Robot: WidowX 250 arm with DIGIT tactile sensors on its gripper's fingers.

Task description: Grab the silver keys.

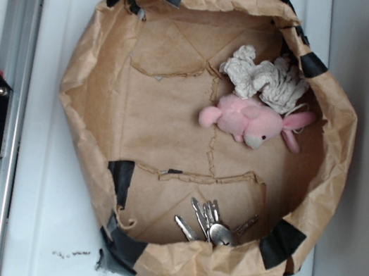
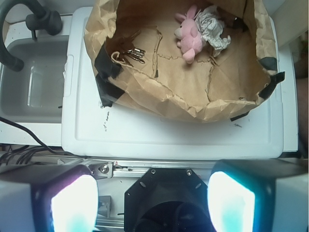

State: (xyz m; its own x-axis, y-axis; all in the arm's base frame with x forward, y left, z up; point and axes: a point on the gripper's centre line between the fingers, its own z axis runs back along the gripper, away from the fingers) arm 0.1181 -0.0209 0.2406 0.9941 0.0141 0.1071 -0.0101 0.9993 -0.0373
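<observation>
The keys (image 1: 208, 224) lie on the floor of a paper bin (image 1: 115, 47), at the lower centre-right of the exterior frame, fanned out with blades pointing up-left and the ring end close to the bin's lower wall. In the wrist view they (image 2: 131, 54) sit at the upper left, just inside the bin's near-left wall, beside a strip of black tape (image 2: 107, 65). A pink plush (image 1: 248, 121) lies well apart from them, toward the upper right of the exterior frame, touching a crumpled white cloth (image 1: 266, 77) just above it. The bin stands on a white lid (image 2: 169, 133).

The gripper (image 2: 152, 198) shows only in the wrist view, at the bottom edge, both fingers (image 2: 72, 203) spread wide with nothing between them. It sits back over the robot base, outside the bin, well away from the keys.

Step in hand, by judgement: the approach, not yet begun. To do it well, the gripper should travel over the near wall without clipping the crumpled rim, then come down toward the left side. The keys are thin and flat on soft paper, so aim at the ring end where the metal bunches thickest, and set the jaws across the fan, not along it. Risk: the wall close to the ring may block one finger, or the paper may get pinched with the keys.
</observation>
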